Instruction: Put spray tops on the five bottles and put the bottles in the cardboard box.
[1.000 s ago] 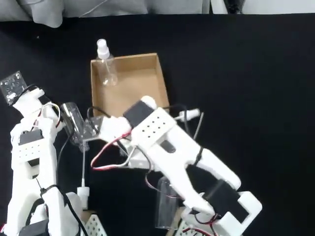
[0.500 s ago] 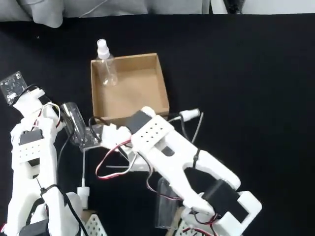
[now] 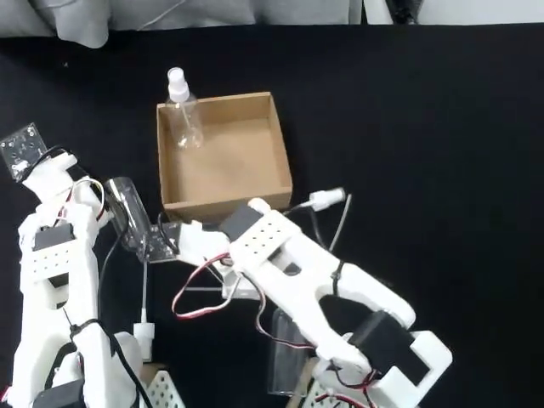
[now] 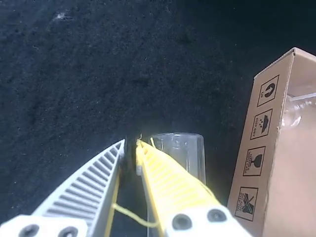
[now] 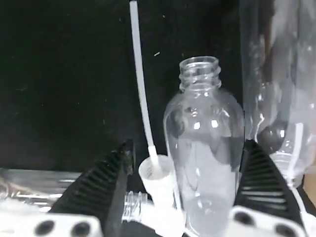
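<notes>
Beside the cardboard box (image 3: 225,157), the right arm (image 3: 297,263) has lowered its gripper by the box's near wall and now sits just outside it; the box, the bottles and the left arm (image 3: 51,263) have not shifted.

The box lies toward the far-left part of the black worktop (image 3: 442,127). A capped bottle (image 3: 183,119) leans in its far-left corner, with the spray head sticking out over the rim.

The right gripper (image 5: 187,148) is spread wide, with an open-necked bottle (image 5: 205,143) between its black jaws, close against one of them. A tubed spray top (image 5: 155,170) lies just beside that bottle.

The left gripper (image 4: 131,145) has its grey and yellow jaws nearly together, leaving only a slit. A clear bottle (image 4: 185,148) lies just past the yellow one, between it and the box's left wall. It is not gripped.

A loose spray top (image 3: 327,199) rests just off the box's near-right corner. Another bottle (image 3: 282,357) lies by the near edge, partly under the right arm.
</notes>
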`<state>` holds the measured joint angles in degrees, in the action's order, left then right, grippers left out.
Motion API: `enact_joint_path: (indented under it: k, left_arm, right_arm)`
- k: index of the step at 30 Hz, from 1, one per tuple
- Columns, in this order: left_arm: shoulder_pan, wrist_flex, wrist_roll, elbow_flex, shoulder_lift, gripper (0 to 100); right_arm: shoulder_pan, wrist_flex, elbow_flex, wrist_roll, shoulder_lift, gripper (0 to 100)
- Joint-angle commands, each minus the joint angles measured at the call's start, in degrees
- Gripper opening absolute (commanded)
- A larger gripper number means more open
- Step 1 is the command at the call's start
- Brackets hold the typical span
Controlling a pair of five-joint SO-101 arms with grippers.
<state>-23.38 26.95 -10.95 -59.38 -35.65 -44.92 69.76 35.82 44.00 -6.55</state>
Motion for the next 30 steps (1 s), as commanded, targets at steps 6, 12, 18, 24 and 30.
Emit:
enact_joint_path:
  k: [6, 12, 18, 24, 30]
  left_arm:
    - [-0.48, -1.05, -0.44, 0.84, -2.29, 3]
    - [-0.4, -1.05, -0.44, 0.84, -2.2, 3]
    - [-0.4, -1.05, -0.44, 0.84, -2.2, 3]
    - [-0.4, -1.05, -0.44, 0.84, -2.2, 3]
    - [-0.4, -1.05, -0.44, 0.84, -2.11, 3]
  right_arm:
    - [0.26, -8.18, 3.82, 0.62, -3.56, 28.6]
    - [3.16, -9.85, 4.7, 0.62, -3.56, 28.2]
    - [3.43, -10.11, 4.44, 0.62, -3.56, 11.5]
    - [3.43, -9.93, 4.53, 0.53, -4.0, 10.4]
    - [3.52, -9.67, 4.26, 0.18, -4.18, 10.0]
